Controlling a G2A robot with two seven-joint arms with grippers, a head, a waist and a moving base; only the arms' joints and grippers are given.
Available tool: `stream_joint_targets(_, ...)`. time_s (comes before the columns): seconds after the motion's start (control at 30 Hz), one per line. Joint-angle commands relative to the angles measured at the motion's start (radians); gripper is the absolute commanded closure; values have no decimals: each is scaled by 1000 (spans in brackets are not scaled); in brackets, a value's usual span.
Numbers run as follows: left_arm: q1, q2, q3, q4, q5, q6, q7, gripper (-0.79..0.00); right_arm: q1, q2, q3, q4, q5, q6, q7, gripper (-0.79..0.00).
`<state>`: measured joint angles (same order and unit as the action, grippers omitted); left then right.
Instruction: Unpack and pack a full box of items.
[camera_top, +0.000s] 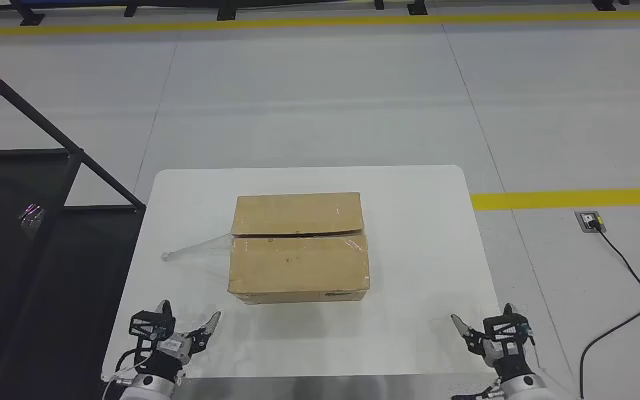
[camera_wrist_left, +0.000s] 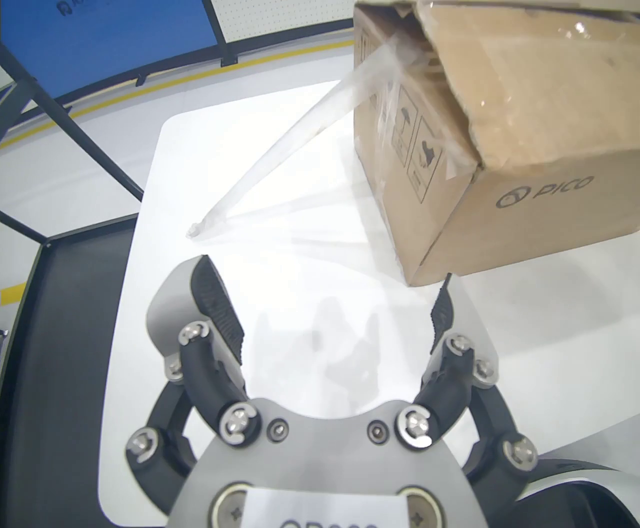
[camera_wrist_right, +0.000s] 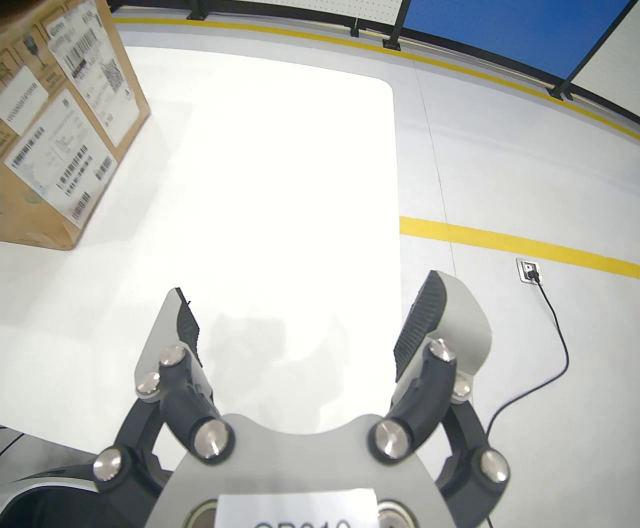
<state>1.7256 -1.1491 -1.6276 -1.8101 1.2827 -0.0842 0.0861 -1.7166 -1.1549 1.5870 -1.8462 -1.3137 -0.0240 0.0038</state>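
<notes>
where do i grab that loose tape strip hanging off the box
Grip the tape strip mid-span, where it slants clear of the table between the top of the box and its free end. Come from the left side with the open left gripper, the nearer one.

Silver-grey fingers (camera_wrist_left: 165, 310) with black ribbed pads (camera_wrist_left: 217, 307), black links (camera_wrist_left: 210, 380) (shiny screws (camera_wrist_left: 239, 422) throughout), white label (camera_wrist_left: 320, 507) at base.

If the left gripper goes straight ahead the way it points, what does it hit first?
Likely the box; the left gripper's right finger runs into its near left corner, though height is unclear.
</notes>
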Motion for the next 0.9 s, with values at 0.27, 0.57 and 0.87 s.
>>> stream_joint_targets(0.27, -87, -1, -79, -4, -177, -57, -15, -785, 87, -12, -93, -184, 73, -45, 90, -785)
stream_joint_targets(0.57, -101, 0, -102, -12, -225, -87, -44, -785, 168, -20, -165, -214, 56, -31, 166, -785)
stream_joint_targets(0.87, -104, 0, -98, -14, -232, -89, -52, -785, 168, -23, -190, -218, 164, -119, 133, -785)
